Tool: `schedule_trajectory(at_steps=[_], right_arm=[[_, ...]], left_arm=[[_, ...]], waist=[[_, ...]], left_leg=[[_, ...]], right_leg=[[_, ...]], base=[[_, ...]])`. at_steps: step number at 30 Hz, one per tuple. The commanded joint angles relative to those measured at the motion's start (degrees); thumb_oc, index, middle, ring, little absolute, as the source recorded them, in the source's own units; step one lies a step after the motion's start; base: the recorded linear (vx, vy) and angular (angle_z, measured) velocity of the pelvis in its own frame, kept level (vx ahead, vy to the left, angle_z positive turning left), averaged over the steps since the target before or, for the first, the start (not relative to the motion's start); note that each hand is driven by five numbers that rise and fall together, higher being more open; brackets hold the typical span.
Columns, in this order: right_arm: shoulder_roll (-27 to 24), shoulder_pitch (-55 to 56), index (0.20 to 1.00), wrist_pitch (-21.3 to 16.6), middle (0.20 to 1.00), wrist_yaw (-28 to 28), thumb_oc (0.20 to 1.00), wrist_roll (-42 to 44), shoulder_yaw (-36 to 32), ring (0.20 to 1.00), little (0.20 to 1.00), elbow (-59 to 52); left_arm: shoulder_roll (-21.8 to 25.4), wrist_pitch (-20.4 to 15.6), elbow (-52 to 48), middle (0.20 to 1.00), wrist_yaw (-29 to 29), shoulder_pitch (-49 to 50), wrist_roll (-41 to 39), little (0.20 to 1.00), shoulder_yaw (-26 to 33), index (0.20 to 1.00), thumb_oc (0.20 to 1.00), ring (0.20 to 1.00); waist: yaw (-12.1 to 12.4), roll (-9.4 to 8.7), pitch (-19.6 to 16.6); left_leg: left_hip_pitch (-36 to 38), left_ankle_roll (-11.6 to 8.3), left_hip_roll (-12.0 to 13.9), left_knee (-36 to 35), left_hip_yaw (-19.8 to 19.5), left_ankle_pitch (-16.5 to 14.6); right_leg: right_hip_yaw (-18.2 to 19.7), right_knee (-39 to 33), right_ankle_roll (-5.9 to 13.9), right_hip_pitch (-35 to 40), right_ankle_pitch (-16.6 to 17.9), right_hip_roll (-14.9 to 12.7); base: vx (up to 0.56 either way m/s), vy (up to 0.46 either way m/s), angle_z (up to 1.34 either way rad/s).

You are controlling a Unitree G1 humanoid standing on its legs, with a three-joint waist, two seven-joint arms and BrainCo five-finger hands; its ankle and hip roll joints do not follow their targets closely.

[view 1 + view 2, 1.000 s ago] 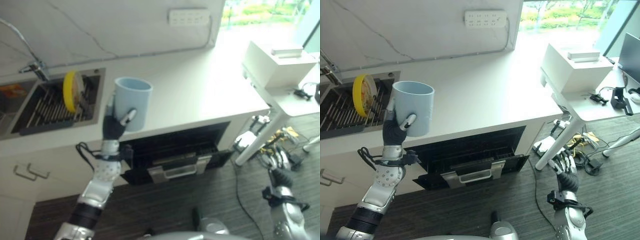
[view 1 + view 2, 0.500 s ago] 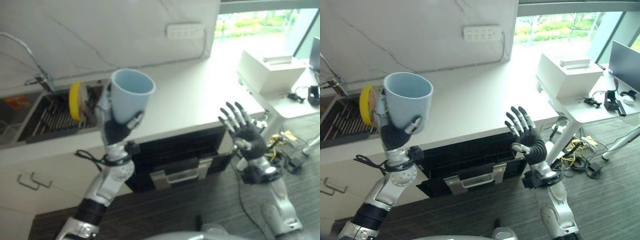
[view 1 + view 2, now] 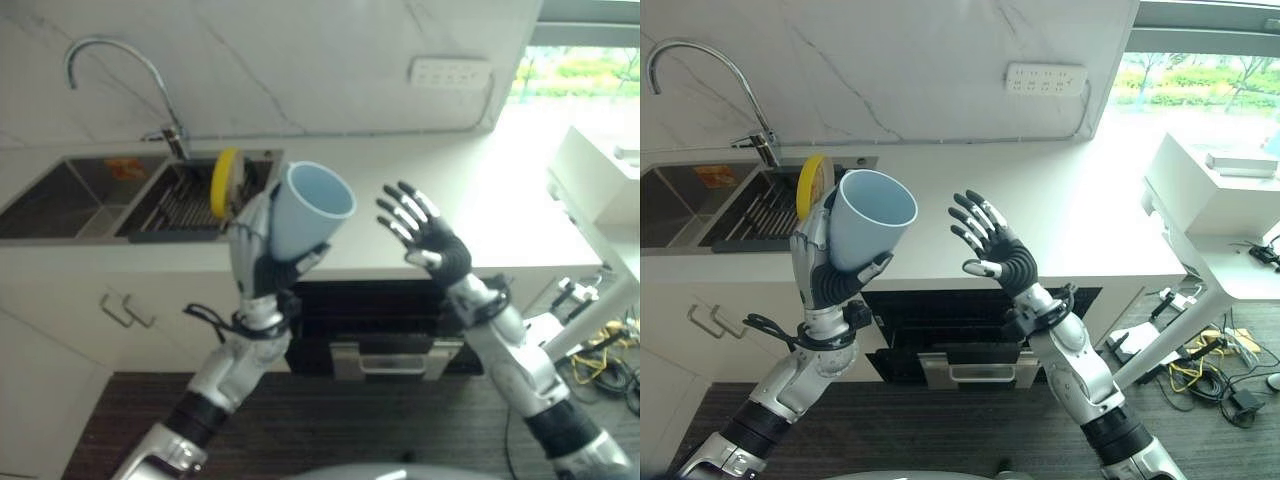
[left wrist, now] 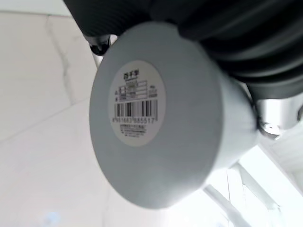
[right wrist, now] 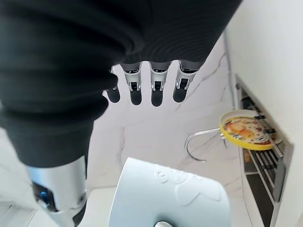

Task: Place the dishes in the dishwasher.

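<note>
My left hand [image 3: 825, 270] grips the cup [image 3: 868, 232]; my right hand [image 3: 995, 252] is spread beside it, empty. A clumsy transfer could drop the cup.

A white marble-veined wall [image 3: 920, 60] rises behind a white counter [image 3: 1060, 200], past the raised hands. A power strip [image 3: 1045, 78] hangs on the wall. A steel sink [image 3: 680, 205] with a curved tap [image 3: 700, 60] lies beyond the left hand [image 3: 825, 270]. Daylight comes through a window [image 3: 1200, 75] beyond the right hand [image 3: 990, 245]. Dark wood-grain floor [image 3: 940, 430] lies below.
</note>
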Motion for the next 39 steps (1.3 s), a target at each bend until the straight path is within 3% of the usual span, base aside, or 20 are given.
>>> schedule_trajectory(at_steps=[1, 14, 33, 39], right_arm=[[2.5, -3.8, 1.0, 0.1, 1.0, -1.4, 1.0, 1.8, -0.7, 1.0, 1.0, -0.6], [4.9, -10.6, 1.0, 4.6, 1.0, -3.9, 1.0, 5.0, 3.2, 1.0, 1.0, 1.0], [5.8, -15.3, 1.0, 5.2, 1.0, -4.6, 1.0, 4.8, 5.8, 1.0, 1.0, 0.2], [5.6, -15.7, 1.0, 6.0, 1.0, -3.8, 1.0, 6.8, 6.1, 1.0, 1.0, 0.3]], left_arm=[[1.9, 0.0, 2.8, 0.2, 3.7, -8.6, 3.2, 0.2, -0.5, 0.2, 0.2, 0.2], [1.2, -1.2, 3.0, 0.2, 4.7, -11.9, 4.1, 0.2, -3.4, 0.2, 0.2, 0.2], [0.3, -1.8, 7.4, 0.2, -0.5, -12.2, 1.7, 0.2, -8.2, 0.2, 0.2, 0.2], [0.2, -4.1, 10.5, 0.2, 1.6, -11.1, 3.7, 0.2, -9.4, 0.2, 0.2, 0.2]], waist=[[0.3, -2.22, -0.1], [1.9, -2.29, -0.6], [2.8, -2.77, -0.1], [3.0, -3.03, 0.2]], left_leg=[[-0.5, 0.15, -0.8, 2.3, -3.5, -5.5], [-0.5, 0.17, -0.9, 1.9, -4.9, -5.3], [-0.7, 0.47, -0.9, 2.4, -5.3, -5.5], [-0.8, 0.55, -0.8, 2.7, -5.4, -5.7]], right_leg=[[-1.7, 5.3, 2.16, 2.1, -9.7, -1.5], [-2.4, 5.3, 1.9, 2.9, -10.1, -1.4], [-2.0, 5.6, 2.01, 2.7, -9.8, -1.5], [-1.9, 5.8, 1.88, 2.7, -10.0, -1.4]], base=[[0.01, -0.005, 0.22], [0.01, -0.003, 0.08], [0.0, 0.0, 0.0], [0.0, 0.0, 0.0]])
